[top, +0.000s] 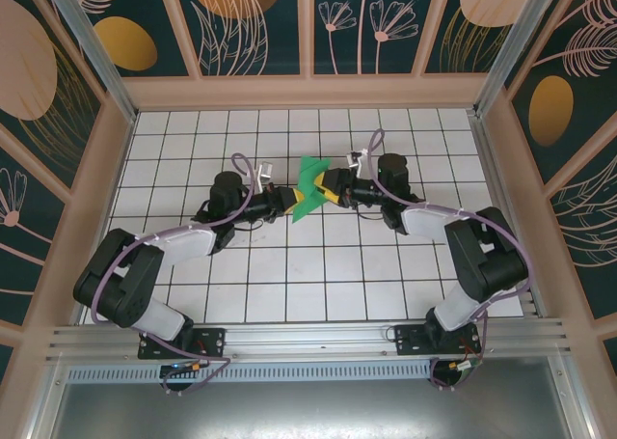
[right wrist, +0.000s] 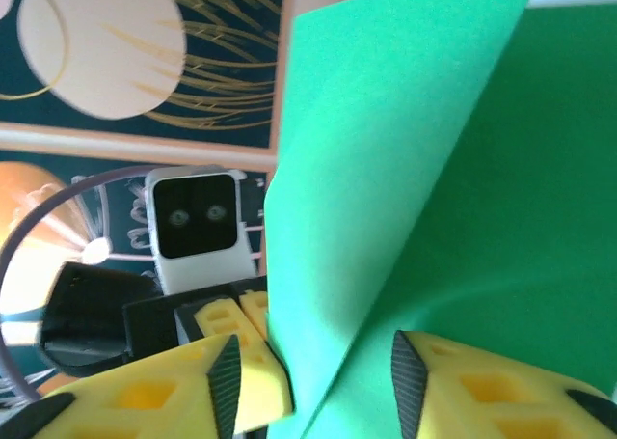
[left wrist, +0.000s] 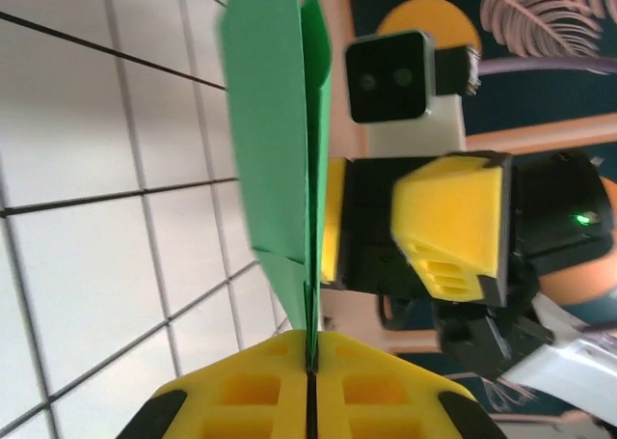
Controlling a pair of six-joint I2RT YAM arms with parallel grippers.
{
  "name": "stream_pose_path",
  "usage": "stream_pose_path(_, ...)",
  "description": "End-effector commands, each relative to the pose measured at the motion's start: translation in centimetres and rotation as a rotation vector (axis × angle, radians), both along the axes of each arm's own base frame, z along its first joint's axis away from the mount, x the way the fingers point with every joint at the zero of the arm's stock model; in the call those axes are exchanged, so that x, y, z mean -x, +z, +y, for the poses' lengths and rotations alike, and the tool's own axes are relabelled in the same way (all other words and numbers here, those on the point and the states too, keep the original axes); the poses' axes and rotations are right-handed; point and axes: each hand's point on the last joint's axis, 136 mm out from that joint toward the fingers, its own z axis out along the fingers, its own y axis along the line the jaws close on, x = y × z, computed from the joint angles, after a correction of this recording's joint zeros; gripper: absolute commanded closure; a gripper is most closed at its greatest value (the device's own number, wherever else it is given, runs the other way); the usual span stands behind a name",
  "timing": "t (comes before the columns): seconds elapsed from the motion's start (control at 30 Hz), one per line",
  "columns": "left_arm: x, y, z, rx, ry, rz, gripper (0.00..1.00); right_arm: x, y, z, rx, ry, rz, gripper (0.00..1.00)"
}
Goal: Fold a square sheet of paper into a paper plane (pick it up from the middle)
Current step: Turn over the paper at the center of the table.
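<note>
while left gripper (left wrist: 310, 376) tight on the paper plane (left wrist: 275, 140), right gripper (right wrist: 316, 386) loose, jaws apart around it

A white grid-tiled table (top: 289, 285) is seen enclosed by dark floral wall panels (top: 260, 34), with an aluminium rail (top: 308, 341) fitted along the near edge

Clamps folded green paper (left wrist: 275, 150) edge-on by its lower tip in closed left gripper (left wrist: 310, 386), upright above white tiled table (left wrist: 87, 265); just rightward, yellow-and-black right gripper (left wrist: 333, 232).
</note>
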Motion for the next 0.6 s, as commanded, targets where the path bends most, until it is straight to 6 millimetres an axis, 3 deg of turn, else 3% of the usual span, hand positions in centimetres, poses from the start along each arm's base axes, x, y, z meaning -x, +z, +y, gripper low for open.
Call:
stream_pose_path(0.0,-0.8,-2.6,1.8,-0.274,0.052,-0.028,0.91,-0.9,-0.8,-2.5,0.132,-0.101,-0.017,0.45)
stream_pose_path(0.13,-2.0,-5.3,6.6,-0.66,0.168,-0.03,0.92,-1.3,-3.2,-5.5,0.303,-0.216,0.011,0.4)
stream_pose_path(0.3,-2.8,-5.8,12.4,-1.023,0.301,-0.038,0.91,-1.1,-4.9,-8.8,0.491,-0.333,0.01,0.37)
stream_pose_path(0.43,-3.3,-4.5,14.7,-1.306,0.372,-0.075,0.91,-0.8,-5.4,-10.2,0.554,-0.38,-0.006,0.32)
stream_pose_path(0.57,-3.3,-4.3,15.1,-1.565,0.376,-0.103,0.9,-0.6,-5.2,-11.0,0.572,-0.419,-0.024,0.25)
